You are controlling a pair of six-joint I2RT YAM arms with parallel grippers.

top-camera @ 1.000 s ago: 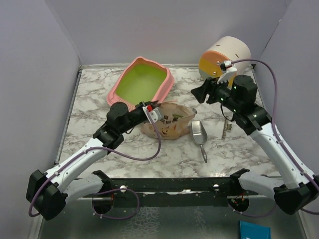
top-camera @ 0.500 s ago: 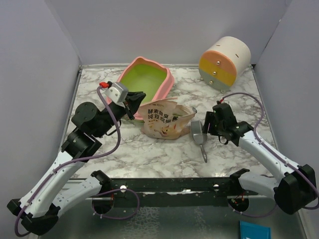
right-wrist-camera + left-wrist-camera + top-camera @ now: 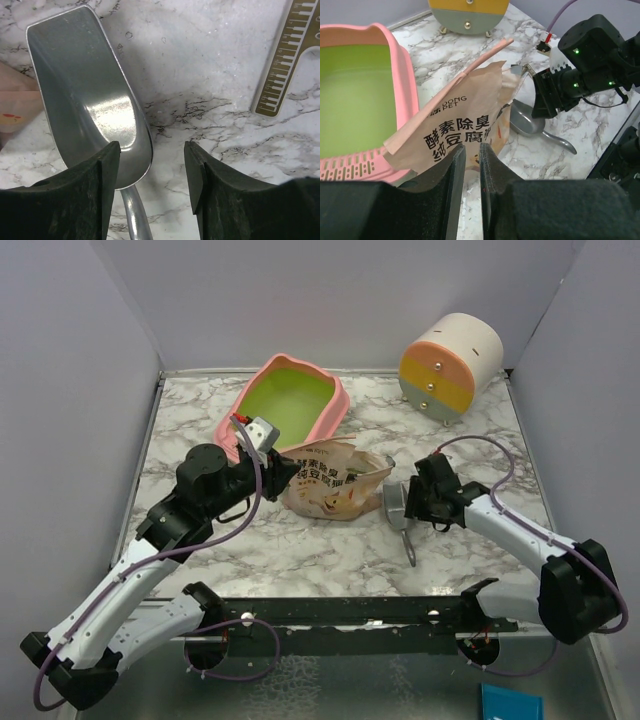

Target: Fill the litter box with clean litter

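Observation:
The pink litter box (image 3: pixel 332 412) with a lime-green interior stands at the back left; its slotted lip (image 3: pixel 355 162) shows in the left wrist view. No clean litter shows in any view. A beige-orange pouch (image 3: pixel 335 480) lies in front of it. My left gripper (image 3: pixel 280 472) is at the pouch's (image 3: pixel 465 125) left lower edge, jaws a narrow gap apart (image 3: pixel 472 148) with marble showing between them. My right gripper (image 3: pixel 401 502) hangs open (image 3: pixel 152 150) over the rear of the grey metal scoop (image 3: pixel 90 85), its handle running between the fingers.
A round cream, orange and yellow drawer cabinet (image 3: pixel 450 365) stands at the back right. A brass ruler (image 3: pixel 287 55) lies on the marble just right of the scoop (image 3: pixel 396 502). Grey walls close in the table on three sides.
The right arm came down from beside the cabinet and settled over the scoop. The left gripper lifted away toward the litter box, then dropped back to the pouch's left edge.

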